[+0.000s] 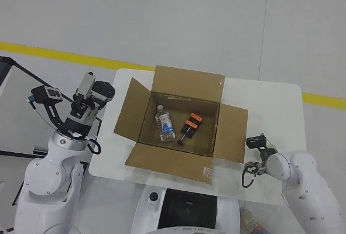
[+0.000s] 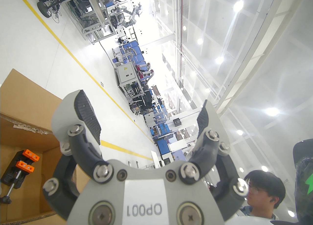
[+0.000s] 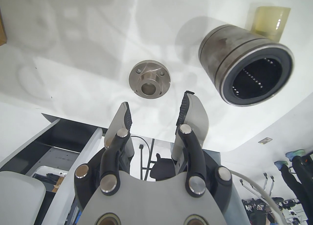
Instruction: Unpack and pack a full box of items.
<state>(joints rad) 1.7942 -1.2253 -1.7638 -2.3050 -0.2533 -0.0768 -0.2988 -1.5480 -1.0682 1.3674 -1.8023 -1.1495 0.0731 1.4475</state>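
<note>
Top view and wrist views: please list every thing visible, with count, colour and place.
cardboard box: one, brown, flaps open, on the table
table: one, white, under the box
bottle: one, clear, white label, lying in the box
clamp: one, orange and black, in the box beside the bottle
flange: one, silver, flat on the table
metal sleeve: one, grey, black bore, upright near the flange
small cylinder: one, pale yellow, behind the metal sleeve
left gripper: one, grey-black, open, empty, beside the box
right gripper: one, grey-black, open, empty, facing the flange
</note>
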